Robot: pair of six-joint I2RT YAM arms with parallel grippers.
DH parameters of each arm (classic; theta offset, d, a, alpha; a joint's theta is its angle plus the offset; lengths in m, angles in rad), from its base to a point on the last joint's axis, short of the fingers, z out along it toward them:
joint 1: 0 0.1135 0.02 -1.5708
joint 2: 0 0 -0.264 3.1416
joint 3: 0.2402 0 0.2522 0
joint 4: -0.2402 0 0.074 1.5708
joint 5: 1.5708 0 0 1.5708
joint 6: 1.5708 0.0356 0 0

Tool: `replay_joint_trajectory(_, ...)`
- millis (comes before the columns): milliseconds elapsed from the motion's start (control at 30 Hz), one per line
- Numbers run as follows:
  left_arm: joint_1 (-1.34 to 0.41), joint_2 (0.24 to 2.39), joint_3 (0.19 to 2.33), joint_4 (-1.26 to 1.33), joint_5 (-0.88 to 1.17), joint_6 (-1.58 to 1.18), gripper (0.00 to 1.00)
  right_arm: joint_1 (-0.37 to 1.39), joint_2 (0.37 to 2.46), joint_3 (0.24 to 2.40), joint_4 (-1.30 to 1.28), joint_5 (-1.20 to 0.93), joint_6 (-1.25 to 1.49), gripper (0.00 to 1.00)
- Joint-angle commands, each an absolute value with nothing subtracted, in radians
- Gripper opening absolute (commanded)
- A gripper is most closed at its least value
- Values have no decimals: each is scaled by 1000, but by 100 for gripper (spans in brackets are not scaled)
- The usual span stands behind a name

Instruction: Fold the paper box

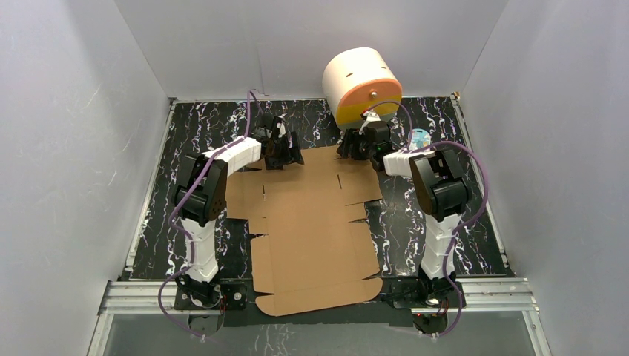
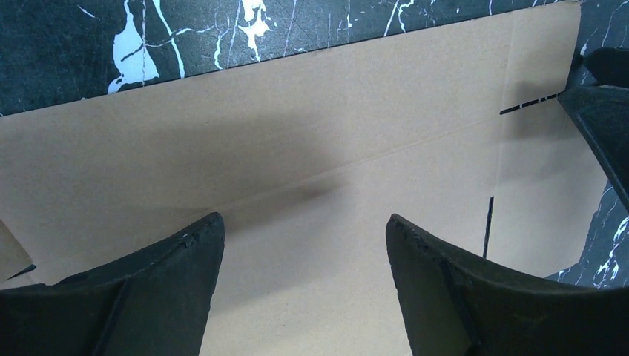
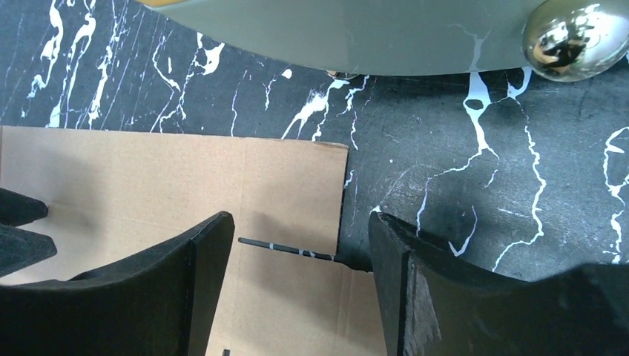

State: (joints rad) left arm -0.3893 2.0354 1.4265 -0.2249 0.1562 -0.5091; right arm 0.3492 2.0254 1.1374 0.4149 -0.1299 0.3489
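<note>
The paper box [image 1: 311, 222] lies as a flat brown die-cut sheet on the black marbled table, its flaps unfolded. My left gripper [image 1: 285, 156] hovers over the far-left part of the sheet; in the left wrist view it [image 2: 304, 222] is open with only bare cardboard [image 2: 297, 133] between its fingers. My right gripper [image 1: 356, 148] is at the far-right corner; in the right wrist view it [image 3: 300, 216] stands open, straddling the cardboard's [image 3: 170, 170] right edge and a cut slot [image 3: 285, 248]. Neither gripper holds anything.
A white cylinder with an orange-yellow face [image 1: 361, 85] stands just behind the right gripper, and its underside and a shiny knob [image 3: 567, 30] show in the right wrist view. A small light-blue object [image 1: 419, 137] sits beside the right arm. White walls enclose the table.
</note>
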Motion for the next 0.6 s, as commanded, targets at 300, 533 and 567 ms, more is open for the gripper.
replay_joint_trajectory(300, -394, 2045, 1397, -260, 243, -506, 77, 363, 2044, 1194, 396, -216, 423, 63)
replay_joint_trajectory(533, -394, 2033, 1374, -258, 244, -526, 76, 366, 1960, 1196, 378, -266, 429, 55)
replay_joint_trajectory(567, -395, 2030, 1370, -256, 247, -530, 76, 369, 1950, 1197, 374, -270, 426, 54)
